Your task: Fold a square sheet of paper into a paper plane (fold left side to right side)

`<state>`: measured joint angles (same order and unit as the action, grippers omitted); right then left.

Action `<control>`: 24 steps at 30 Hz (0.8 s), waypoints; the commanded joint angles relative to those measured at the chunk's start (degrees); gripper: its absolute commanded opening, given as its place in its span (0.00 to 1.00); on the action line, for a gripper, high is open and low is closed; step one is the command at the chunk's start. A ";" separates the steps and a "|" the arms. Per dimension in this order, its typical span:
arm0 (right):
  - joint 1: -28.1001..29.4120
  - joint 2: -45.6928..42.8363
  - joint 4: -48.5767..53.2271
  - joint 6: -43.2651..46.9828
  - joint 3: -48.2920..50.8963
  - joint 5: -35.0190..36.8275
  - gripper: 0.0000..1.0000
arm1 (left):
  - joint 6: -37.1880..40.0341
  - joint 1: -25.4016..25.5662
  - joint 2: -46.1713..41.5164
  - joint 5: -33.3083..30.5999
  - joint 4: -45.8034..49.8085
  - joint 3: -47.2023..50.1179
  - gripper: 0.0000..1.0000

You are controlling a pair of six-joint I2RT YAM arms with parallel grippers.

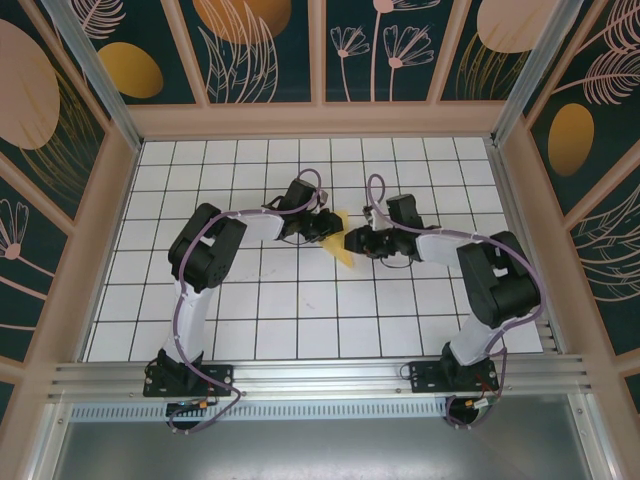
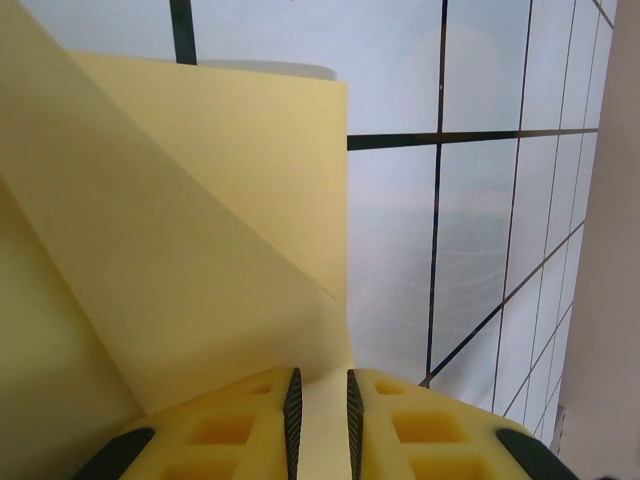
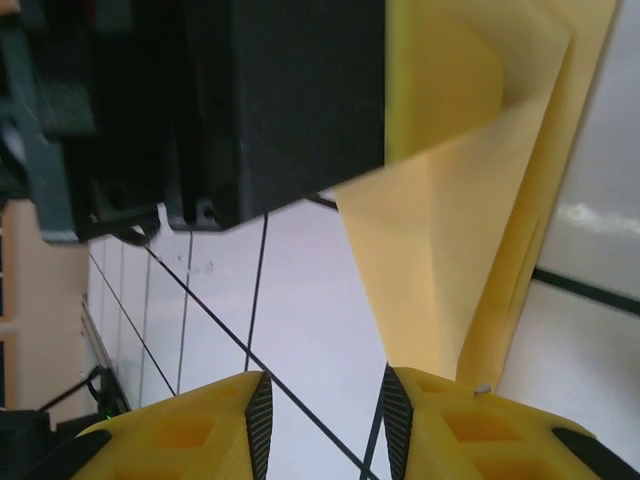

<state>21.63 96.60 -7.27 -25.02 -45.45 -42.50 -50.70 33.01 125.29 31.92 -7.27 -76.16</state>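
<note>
The square sheet of paper [image 1: 345,256] is yellow, partly folded, and lying on the white grid table between the two arms. In the left wrist view the paper [image 2: 200,250] shows a diagonal fold, and a strip of it runs down between the fingers of my left gripper [image 2: 320,375], which is part open over it. My right gripper [image 3: 322,385] stands open just beside the paper [image 3: 470,200], with bare table between its fingers; the paper's folded edge touches the outside of the right fingertip [image 3: 400,395]. From above, the left gripper [image 1: 325,225] and right gripper [image 1: 358,241] almost meet.
The black body of the left gripper [image 3: 270,100] hangs close in front of the right wrist camera. The grid table [image 1: 300,320] is bounded by wooden walls [image 1: 105,230] on both sides and at the back.
</note>
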 commanded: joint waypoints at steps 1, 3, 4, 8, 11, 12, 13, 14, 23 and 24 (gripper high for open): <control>-0.14 1.99 -3.60 -1.22 -0.35 -3.88 0.38 | 0.53 0.91 2.23 -0.83 5.86 2.33 0.23; 0.19 3.21 -4.43 -1.50 -0.97 -4.38 0.38 | 0.50 0.94 2.23 -0.87 5.86 2.40 0.23; 0.33 3.76 -5.02 -1.75 -1.21 -4.53 0.38 | 0.51 0.94 2.23 -0.87 5.77 2.34 0.23; 0.37 6.06 -6.00 -2.25 -2.31 -4.75 0.38 | 0.45 0.96 2.19 -0.80 5.76 2.34 0.23; 0.43 7.44 -6.08 -2.28 -2.79 -4.53 0.37 | 0.51 0.99 2.18 -0.88 5.86 2.43 0.23; 0.50 7.74 -6.17 -2.32 -2.81 -4.67 0.37 | 0.50 0.91 2.15 -0.82 5.86 2.43 0.23; 0.59 7.93 -6.21 -2.32 -2.78 -4.77 0.37 | 0.48 0.95 2.15 -0.81 5.86 2.43 0.23; 0.78 8.11 -6.06 -2.25 -2.76 -4.78 0.37 | 0.44 0.91 2.14 -0.89 5.86 2.46 0.23; 2.08 8.14 -4.40 -1.97 -1.67 -3.13 0.37 | 0.38 0.98 2.41 -0.90 5.77 2.53 0.23; 2.22 8.18 -4.06 -1.89 -1.59 -2.80 0.37 | 0.38 0.95 2.43 -0.94 5.77 2.57 0.23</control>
<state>23.09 104.16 -11.29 -27.16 -46.78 -45.32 -50.70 33.01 125.29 31.90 -7.29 -76.12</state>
